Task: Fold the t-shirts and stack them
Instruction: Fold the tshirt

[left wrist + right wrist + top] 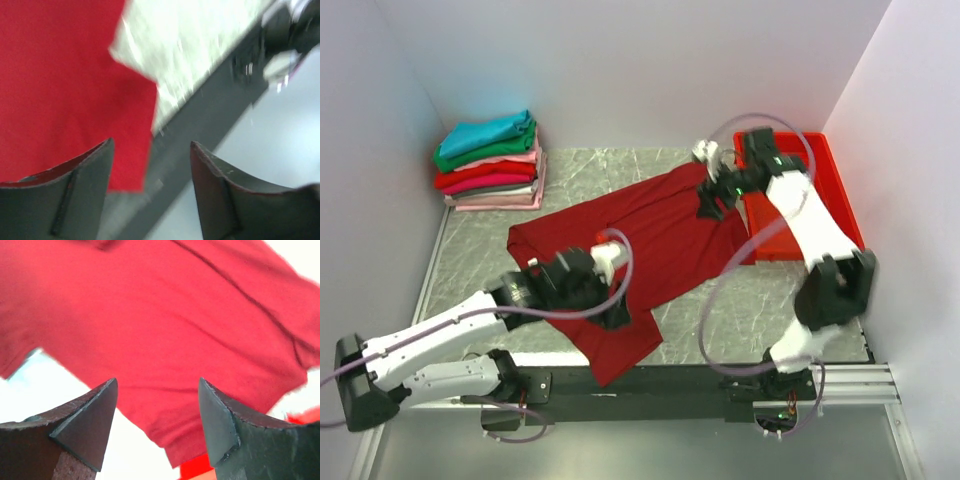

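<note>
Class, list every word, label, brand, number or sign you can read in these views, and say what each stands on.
None: no text can be read in any view.
The dark red t-shirt, the stack of folded t-shirts and the red tray show plain surfaces.
The left wrist view is blurred; any marking there is unreadable.

The dark red t-shirt [650,240] sprawls diagonally across the middle of the worktop [620,170], from the near edge to the red tray [835,185] at the far right. The stack of folded t-shirts [490,160] fills the far left corner. Bare worktop shows between stack and shirt, along the back wall [620,70], and at the near right, where the right arm [820,250] and its cable loop [701,320] stand. The left arm [440,345] lies across the near left.
</note>
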Available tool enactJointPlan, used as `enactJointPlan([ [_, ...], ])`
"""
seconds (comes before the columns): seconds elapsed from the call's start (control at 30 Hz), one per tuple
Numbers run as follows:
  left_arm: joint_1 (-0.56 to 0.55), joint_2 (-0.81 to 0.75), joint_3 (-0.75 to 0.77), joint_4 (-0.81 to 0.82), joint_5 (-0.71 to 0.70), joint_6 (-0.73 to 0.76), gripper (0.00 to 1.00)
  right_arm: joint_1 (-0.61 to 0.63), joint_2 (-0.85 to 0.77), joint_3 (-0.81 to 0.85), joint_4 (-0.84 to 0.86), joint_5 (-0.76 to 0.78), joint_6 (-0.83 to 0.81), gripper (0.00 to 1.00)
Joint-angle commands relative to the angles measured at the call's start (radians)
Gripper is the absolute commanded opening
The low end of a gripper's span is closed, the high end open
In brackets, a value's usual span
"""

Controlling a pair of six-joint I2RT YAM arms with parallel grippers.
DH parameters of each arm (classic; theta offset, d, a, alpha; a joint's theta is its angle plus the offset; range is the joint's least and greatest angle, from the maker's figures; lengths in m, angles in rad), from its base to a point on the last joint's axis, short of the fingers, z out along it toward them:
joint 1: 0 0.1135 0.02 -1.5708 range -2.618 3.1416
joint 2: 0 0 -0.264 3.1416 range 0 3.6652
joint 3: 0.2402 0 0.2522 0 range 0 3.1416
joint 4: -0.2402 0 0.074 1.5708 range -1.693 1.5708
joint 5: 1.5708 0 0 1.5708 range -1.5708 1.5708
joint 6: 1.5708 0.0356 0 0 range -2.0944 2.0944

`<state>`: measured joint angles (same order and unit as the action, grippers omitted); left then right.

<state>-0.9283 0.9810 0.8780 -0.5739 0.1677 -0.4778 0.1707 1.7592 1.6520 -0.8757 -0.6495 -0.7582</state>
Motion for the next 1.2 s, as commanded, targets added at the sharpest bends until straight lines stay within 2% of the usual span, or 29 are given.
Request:
enactJointPlan([
  [0.0, -0.139, 0.043, -0.019, -0.116, -0.165, -0.194, 0.65, -0.031, -0.188, -0.246, 0.036, -0.260, -0.254, 0.72],
  [0.13, -0.372, 0.136, -0.020, -0.170, -0.270, -0.385, 0.61, -0.088, -0.323, -0.383, 0.044, -0.282, -0.274, 0.72],
  [0.33, -0.567, 0.330, 0.007, -0.285, -0.339, -0.519, 0.53, -0.143, -0.374, -0.486, -0.014, -0.320, -0.308, 0.71],
  [0.5, -0.600, 0.447, 0.024, -0.350, -0.385, -0.538, 0.44, -0.149, -0.392, -0.544, -0.022, -0.354, -0.322, 0.71],
  [0.67, -0.600, 0.531, 0.019, -0.323, -0.390, -0.516, 0.42, -0.165, -0.395, -0.555, -0.042, -0.372, -0.334, 0.71],
  [0.97, -0.598, 0.607, 0.061, -0.314, -0.415, -0.464, 0.42, -0.204, -0.365, -0.535, -0.092, -0.401, -0.360, 0.70],
  [1.17, -0.598, 0.616, 0.042, -0.296, -0.399, -0.464, 0.32, -0.208, -0.366, -0.528, -0.108, -0.403, -0.368, 0.70],
])
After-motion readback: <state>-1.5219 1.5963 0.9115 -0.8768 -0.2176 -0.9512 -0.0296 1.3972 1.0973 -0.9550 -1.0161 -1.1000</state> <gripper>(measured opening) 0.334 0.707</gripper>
